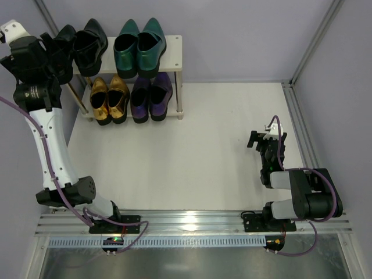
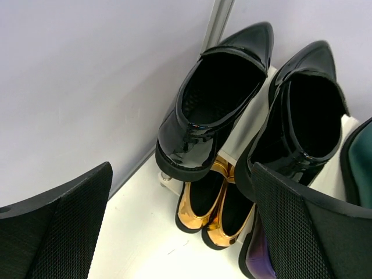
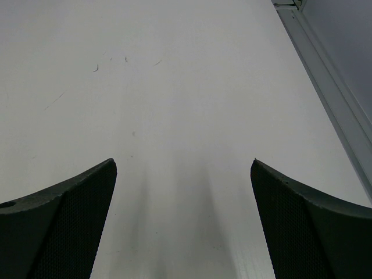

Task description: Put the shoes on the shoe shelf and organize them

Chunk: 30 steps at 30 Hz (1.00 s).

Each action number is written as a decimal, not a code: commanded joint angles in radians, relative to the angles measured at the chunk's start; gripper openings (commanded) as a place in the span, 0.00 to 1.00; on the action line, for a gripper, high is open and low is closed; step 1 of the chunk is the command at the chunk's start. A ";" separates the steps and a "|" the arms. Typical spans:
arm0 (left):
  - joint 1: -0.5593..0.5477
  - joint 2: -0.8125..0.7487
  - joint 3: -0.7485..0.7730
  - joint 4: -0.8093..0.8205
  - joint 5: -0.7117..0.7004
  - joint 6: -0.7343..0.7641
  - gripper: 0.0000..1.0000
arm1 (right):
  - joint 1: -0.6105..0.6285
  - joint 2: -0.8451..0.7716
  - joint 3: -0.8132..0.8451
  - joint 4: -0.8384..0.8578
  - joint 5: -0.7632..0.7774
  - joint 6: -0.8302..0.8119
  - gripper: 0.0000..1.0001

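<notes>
Resting on shoe shelf (image 1: 174, 53): black shoes (image 1: 90, 44).

black pair (image 1: 90, 46) and green pair (image 1: 139, 47) atop the shelf (image 1: 174, 53), gold pair (image 1: 109, 99) and purple pair (image 1: 152, 96) beneath

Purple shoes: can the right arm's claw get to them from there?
Probably yes. Only bare table lies between the right claw and the purple shoes, whose heels poke out past the shelf's top board. A long stretch, though.

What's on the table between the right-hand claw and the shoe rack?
Nothing: the overhead view shows only bare white table between the right gripper and the shoe shelf.
</notes>
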State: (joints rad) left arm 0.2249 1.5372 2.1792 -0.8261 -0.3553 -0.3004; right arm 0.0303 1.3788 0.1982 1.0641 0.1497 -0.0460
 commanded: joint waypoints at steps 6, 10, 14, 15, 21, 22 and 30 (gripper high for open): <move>0.010 -0.011 -0.064 0.105 0.132 0.089 1.00 | -0.003 -0.012 0.009 0.051 -0.010 0.014 0.97; -0.010 -0.015 -0.059 0.096 0.177 0.081 1.00 | -0.003 -0.012 0.009 0.051 -0.009 0.014 0.97; -0.076 -0.041 -0.052 0.081 0.154 0.099 1.00 | -0.003 -0.012 0.007 0.051 -0.010 0.014 0.97; -0.081 -0.049 -0.056 0.078 0.151 0.098 1.00 | -0.003 -0.014 0.009 0.051 -0.010 0.012 0.97; -0.081 -0.114 -0.107 0.076 0.118 0.096 1.00 | -0.003 -0.012 0.009 0.050 -0.009 0.014 0.97; -0.081 -0.117 -0.107 0.070 0.128 0.096 1.00 | -0.003 -0.014 0.007 0.051 -0.009 0.012 0.97; -0.081 -0.169 -0.165 0.056 0.197 0.049 1.00 | -0.003 -0.012 0.009 0.050 -0.010 0.014 0.97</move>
State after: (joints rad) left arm 0.1406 1.3838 2.0331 -0.7780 -0.1944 -0.2356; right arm 0.0303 1.3788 0.1982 1.0641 0.1497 -0.0460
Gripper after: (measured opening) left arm 0.996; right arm 0.973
